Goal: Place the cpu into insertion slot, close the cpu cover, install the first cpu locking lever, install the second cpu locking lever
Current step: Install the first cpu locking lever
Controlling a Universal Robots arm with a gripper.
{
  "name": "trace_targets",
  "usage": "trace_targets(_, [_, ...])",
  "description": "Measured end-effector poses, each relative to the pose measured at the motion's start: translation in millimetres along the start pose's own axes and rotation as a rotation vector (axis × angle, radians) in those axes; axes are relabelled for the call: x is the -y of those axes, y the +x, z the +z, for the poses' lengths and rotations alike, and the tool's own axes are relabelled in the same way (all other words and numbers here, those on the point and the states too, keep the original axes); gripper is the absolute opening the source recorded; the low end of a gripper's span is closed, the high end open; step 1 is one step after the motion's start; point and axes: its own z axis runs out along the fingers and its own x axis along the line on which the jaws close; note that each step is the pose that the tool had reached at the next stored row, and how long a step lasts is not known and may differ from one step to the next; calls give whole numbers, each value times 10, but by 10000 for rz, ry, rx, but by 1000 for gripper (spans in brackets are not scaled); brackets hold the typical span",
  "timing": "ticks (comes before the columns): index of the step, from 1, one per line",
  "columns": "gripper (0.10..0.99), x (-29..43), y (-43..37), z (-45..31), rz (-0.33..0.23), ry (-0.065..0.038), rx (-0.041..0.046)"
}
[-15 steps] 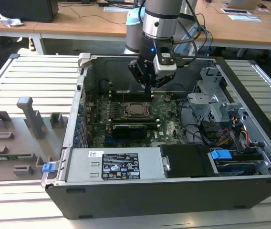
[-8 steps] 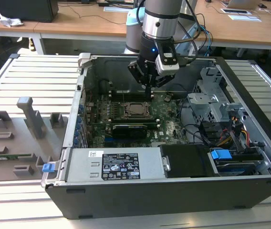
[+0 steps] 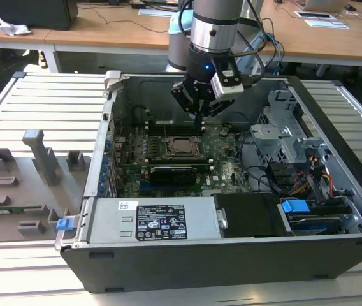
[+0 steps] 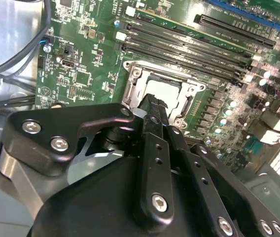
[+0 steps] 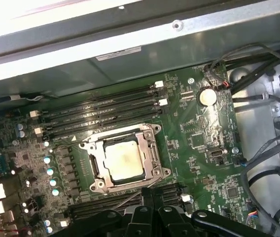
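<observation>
Open computer case (image 3: 334, 248), lying flat, with motherboard (image 3: 229, 169) on its floor. Near the board's middle: insertion slot (image 5: 96, 183) with the cpu (image 5: 122, 160) seated, dull silver top up, and the cpu cover (image 5: 150, 136) framing it. Hovering just over the slot's edge, beside a bank of memory slots (image 5: 105, 200): the gripper (image 4: 150, 101), pointing down, fingers pressed together, apparently gripping nothing.

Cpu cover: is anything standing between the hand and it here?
Nothing visible does. The hand, fingers shut, hangs close over one edge of the cpu cover, which lies flat around the cpu.
</observation>
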Motion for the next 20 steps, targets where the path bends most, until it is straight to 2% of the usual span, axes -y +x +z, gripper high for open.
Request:
trace_targets(15, [106, 0, 0, 0, -1965, 17, 109])
trace_targets(18, [106, 0, 0, 1, -2527, 18, 140])
trace_targets(20, [106, 0, 0, 0, -2715, -60, 143])
